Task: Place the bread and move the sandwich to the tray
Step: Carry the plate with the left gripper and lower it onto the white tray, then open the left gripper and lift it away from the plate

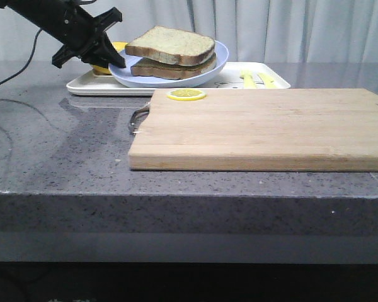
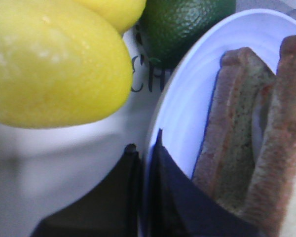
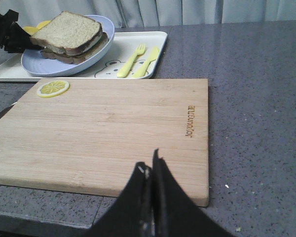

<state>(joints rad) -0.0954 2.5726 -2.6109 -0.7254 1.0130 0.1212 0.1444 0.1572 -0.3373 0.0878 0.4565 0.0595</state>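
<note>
The sandwich point(image 1: 170, 53) is two brown-crusted slices stacked on the round pale blue plate point(image 1: 220, 60). The plain bread point(image 1: 170, 44) lies on top, and the egg is hidden between the slices. The plate is over the left part of the white tray point(image 1: 264, 83); I cannot tell whether it rests on it. My left gripper point(image 1: 116, 61) is shut on the plate's left rim, with the rim pinched between its jaws in the left wrist view point(image 2: 145, 143). My right gripper point(image 3: 150, 160) is shut and empty above the near edge of the wooden cutting board point(image 3: 113, 128).
A lemon slice point(image 1: 186, 94) lies on the board's far left corner. A yellow fork and knife point(image 3: 133, 59) lie on the tray's right part. Lemons point(image 2: 49, 69) and a lime point(image 2: 182, 24) sit on the tray beside the plate. The board's metal handle point(image 1: 137, 119) sticks out left.
</note>
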